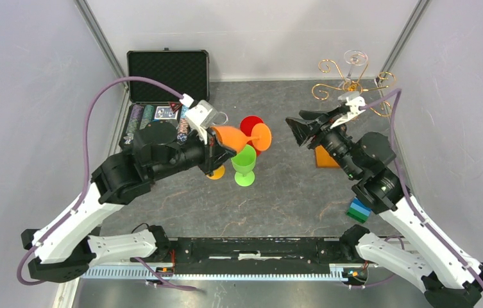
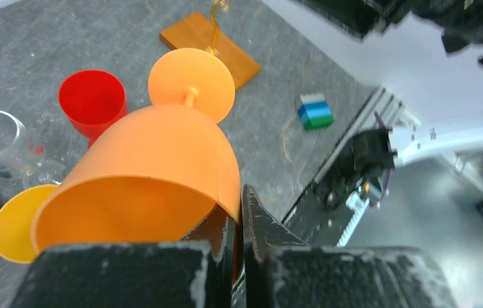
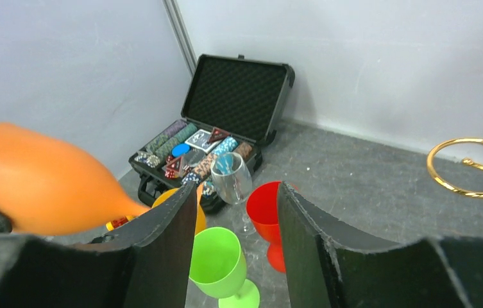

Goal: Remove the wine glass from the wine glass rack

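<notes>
Wine glass (image 2: 161, 147) — rim pinched by left hand (image 2: 240, 215) — tilted sideways.

My bench (image 1: 303, 199) has a dark grey top, mottled like stone and matte. Pale grey walls close it in on three sides: the back wall (image 1: 258, 32), the left wall (image 1: 20, 96) and the right wall (image 1: 463, 96). A slim metal post stands in each far corner, the left post (image 1: 102, 38) and the right post (image 1: 410, 29). Along my near edge runs a silver slotted rail (image 1: 258, 274). The light is soft and even, with only faint shadows on the top.
</notes>
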